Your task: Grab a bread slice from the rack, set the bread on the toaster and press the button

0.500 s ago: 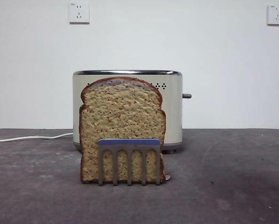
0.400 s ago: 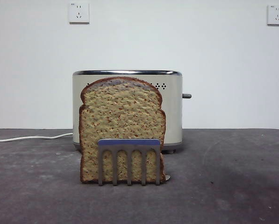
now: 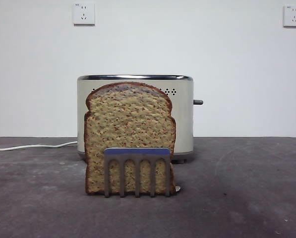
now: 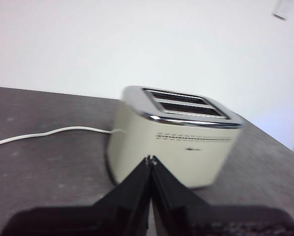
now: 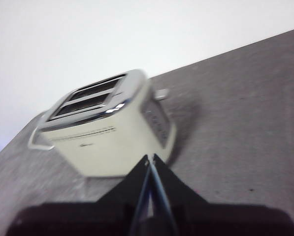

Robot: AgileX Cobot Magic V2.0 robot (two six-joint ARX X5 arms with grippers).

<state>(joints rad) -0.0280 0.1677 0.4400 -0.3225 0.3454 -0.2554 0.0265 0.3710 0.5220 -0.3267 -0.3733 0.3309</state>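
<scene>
Tan speckled bread (image 3: 129, 134) is seen standing upright in the rack (image 3: 137, 171), close behind its prongs, on the grey worktop (image 3: 247, 198). Directly behind stands the toaster (image 3: 183, 114), slots empty in both wrist views, lever at its side, white cord (image 3: 33, 146) trailing off. Left pincer (image 4: 150, 160) is held closed, empty, before the toaster. Right pincer (image 5: 150, 158) likewise closed, nothing gripped. Neither is seen in the front view.

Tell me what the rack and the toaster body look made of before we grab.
The rack: likely metal, dull grey prongs with a bluish sheen on the top bar. The toaster: glossy cream shell, painted metal or plastic, cannot tell; its top rim mirrors light like chrome.
</scene>
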